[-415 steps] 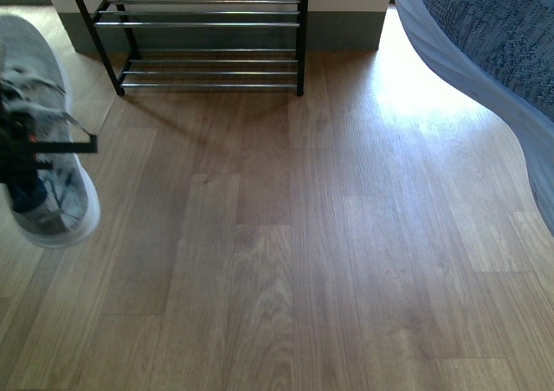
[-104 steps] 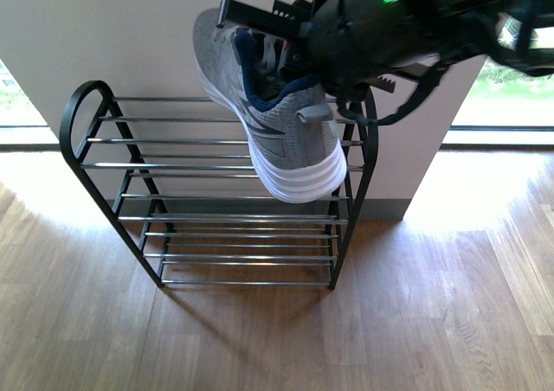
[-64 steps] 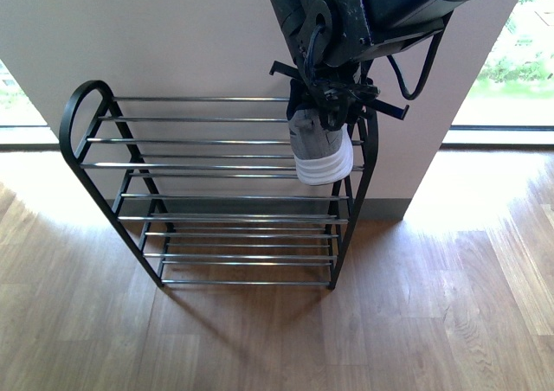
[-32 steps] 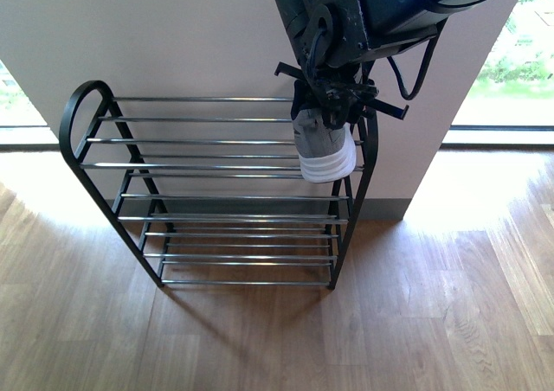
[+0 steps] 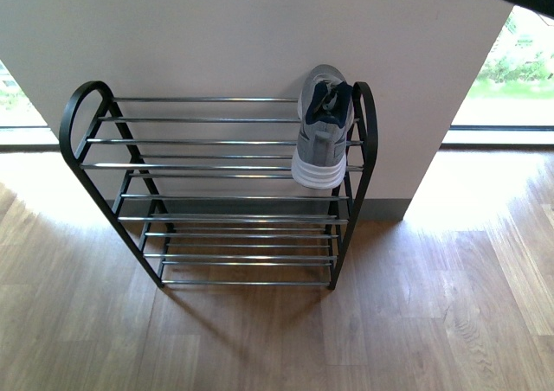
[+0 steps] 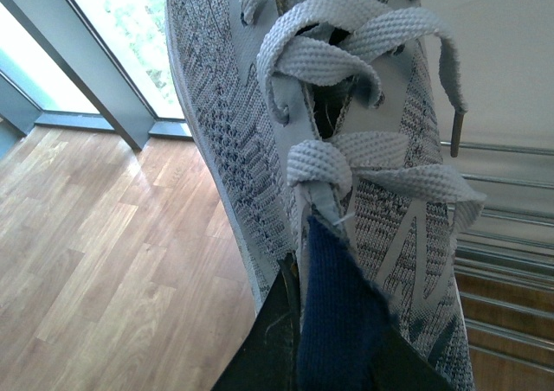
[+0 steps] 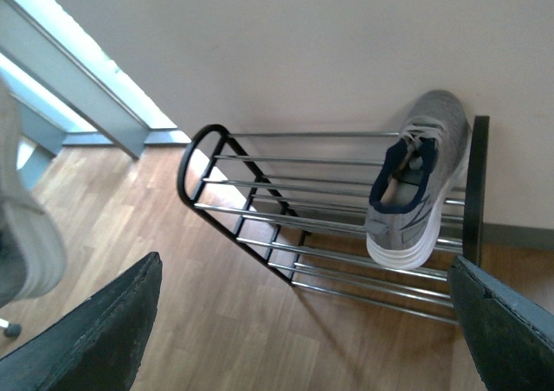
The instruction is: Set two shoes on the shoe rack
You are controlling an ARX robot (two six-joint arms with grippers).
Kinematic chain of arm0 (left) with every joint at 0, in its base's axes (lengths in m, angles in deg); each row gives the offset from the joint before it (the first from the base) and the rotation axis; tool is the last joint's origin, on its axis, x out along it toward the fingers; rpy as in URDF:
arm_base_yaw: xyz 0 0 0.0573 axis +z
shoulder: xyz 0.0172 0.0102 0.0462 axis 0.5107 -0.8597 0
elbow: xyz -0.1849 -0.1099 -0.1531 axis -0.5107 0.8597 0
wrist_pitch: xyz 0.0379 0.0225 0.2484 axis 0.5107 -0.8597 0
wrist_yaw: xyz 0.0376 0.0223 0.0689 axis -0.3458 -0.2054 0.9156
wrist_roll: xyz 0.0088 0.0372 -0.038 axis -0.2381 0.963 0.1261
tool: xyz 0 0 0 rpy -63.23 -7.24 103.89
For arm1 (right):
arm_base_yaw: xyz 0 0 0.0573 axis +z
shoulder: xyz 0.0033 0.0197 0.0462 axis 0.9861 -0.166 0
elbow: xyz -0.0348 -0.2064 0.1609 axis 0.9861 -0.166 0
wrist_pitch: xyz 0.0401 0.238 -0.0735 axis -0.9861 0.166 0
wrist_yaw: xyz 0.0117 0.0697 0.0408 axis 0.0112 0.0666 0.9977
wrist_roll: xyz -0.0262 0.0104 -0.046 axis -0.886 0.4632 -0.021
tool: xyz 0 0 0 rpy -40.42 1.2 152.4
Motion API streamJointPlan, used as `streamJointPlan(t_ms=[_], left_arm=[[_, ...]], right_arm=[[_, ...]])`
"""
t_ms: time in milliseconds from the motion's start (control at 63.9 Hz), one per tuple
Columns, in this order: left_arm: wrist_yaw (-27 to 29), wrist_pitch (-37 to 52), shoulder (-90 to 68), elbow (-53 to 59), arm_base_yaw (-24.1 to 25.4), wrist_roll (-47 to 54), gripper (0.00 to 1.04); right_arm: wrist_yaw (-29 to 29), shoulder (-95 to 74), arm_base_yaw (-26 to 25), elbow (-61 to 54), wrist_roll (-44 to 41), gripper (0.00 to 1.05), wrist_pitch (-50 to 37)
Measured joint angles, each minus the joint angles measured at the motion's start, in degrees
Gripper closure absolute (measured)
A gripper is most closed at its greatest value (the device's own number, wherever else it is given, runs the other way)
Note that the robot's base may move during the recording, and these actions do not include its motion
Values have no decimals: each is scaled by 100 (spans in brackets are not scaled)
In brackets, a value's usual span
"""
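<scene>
The right gripper (image 7: 305,274) hung released, its two dark fingers (image 7: 104,330) spread wide with nothing between them. Ahead of it and lower down stood the shoe rack (image 7: 196,145), backed against a pale wall (image 7: 286,45). Well clear of those fingers, the racked sneaker (image 7: 417,180) lay across the top rods at one end of the frame, beside the black end loop. Its toe pointed at the wall and its white heel overhung the front rod.

From the front, the same racked sneaker (image 5: 322,131) sat at the right end of the shoe rack (image 5: 216,120).

The left gripper (image 6: 333,356) was clenched on the navy tongue of the held sneaker (image 6: 346,105), which stretched away from the jaws with its laces up. The rack's silver rods (image 6: 511,235) lay beyond it — the shoe was in the air, over the wood floor (image 6: 104,261).
</scene>
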Motion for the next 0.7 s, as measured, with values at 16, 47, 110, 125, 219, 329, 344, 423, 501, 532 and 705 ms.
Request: streamJointPlan(t_ms=[16, 47, 110, 125, 219, 329, 344, 423, 501, 532, 705], left_arm=[[0, 0, 0, 0, 0, 0, 103], [0, 2, 0, 0, 0, 0, 103], [4, 0, 0, 0, 0, 0, 103], [7, 0, 0, 0, 0, 0, 103], [0, 2, 0, 0, 0, 0, 103], [-20, 2, 0, 0, -2, 0, 103], [-17, 2, 0, 0, 0, 0, 103], [26, 0, 0, 0, 0, 0, 103], [13, 0, 0, 0, -4, 0, 103], [-7, 2, 0, 0, -4, 0, 103], [-11, 0, 0, 0, -4, 0, 103]], right_arm=[[46, 190, -33, -109, -74, 9, 4], [63, 431, -63, -240, -120, 9, 11], [76, 678, -103, -328, -205, 9, 13], [79, 715, -111, -328, -223, 9, 13], [-1355, 713, 44, -691, -761, 19, -975], [-2791, 914, -72, -1331, -1539, 36, -1978], [-2841, 1001, -133, -1421, -1596, 40, -2020], [-2726, 1410, -398, -1766, -1829, 55, -2059], [-2540, 1646, -566, -2004, -1902, 68, -2048], [-2474, 1735, -634, -2094, -1915, 73, -2028], [-2135, 2232, -955, -2441, -1991, 100, -1873]])
